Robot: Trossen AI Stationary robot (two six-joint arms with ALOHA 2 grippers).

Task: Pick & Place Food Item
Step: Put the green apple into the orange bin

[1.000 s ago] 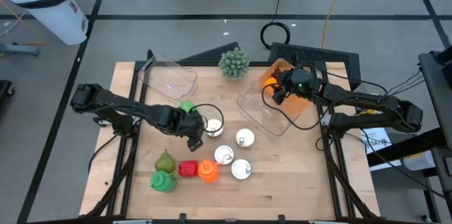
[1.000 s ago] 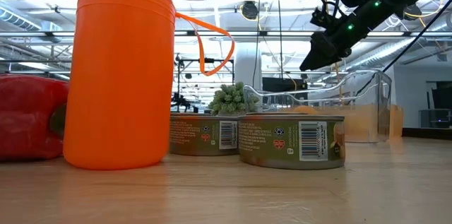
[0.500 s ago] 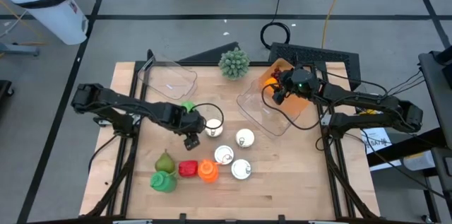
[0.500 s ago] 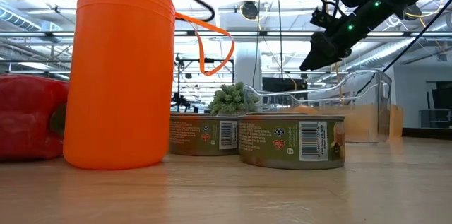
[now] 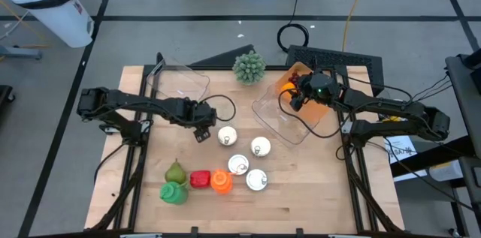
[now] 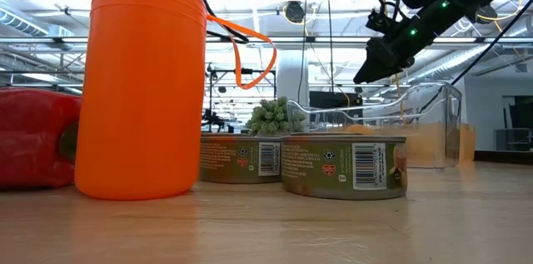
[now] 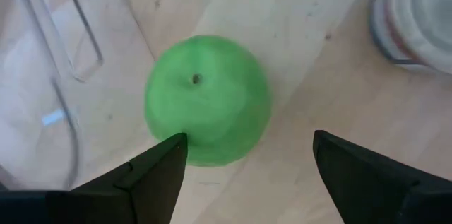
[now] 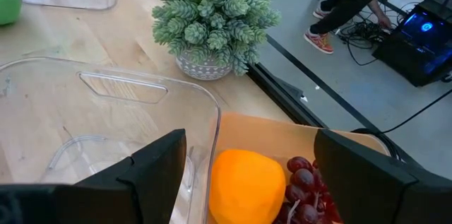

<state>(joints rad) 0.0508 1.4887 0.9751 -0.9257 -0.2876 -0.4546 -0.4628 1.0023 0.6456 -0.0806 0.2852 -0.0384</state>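
Hovering the left gripper [image 5: 202, 128] over the wooden table [image 5: 316, 193], forward of the potted plant [image 5: 249, 67] and off toward the left arm's side of it. Keeping its fingers [image 7: 152, 174] spread wide apart, gripping nothing. Framing the green apple [image 7: 208, 100] between them in the left wrist view, with one fingertip overlapping the apple's edge there; whether touching or just above, not being possible to tell. Sitting upright on the bare wood, stem dimple up, the apple lying further from the plant than the empty clear bin [image 5: 179, 82], just beside that bin's rounded corner. Hiding the apple beneath the gripper in the high view.

Parking the right gripper [image 5: 298, 100] on the other side of the plant, toward the right arm, raised above the second clear bin [image 5: 289, 114]. Holding its fingers [image 8: 159, 164] well apart too, carrying nothing. Showing past them an orange [image 8: 247, 185] and dark grapes [image 8: 307, 181] in an orange plastic tub just beyond that bin's wall, near the plant.

Leaving four cans [image 5: 238, 165] clustered forward of the plant, near the table's middle. Lining up further forward still, away from the plant, a pear [image 5: 176, 172], a red pepper [image 5: 200, 179] and an orange bottle [image 5: 221, 182], with a green item [image 5: 173, 192] just in front of the pear.

Looming large in the low view, the bottle and pepper, with the plant small behind two cans.
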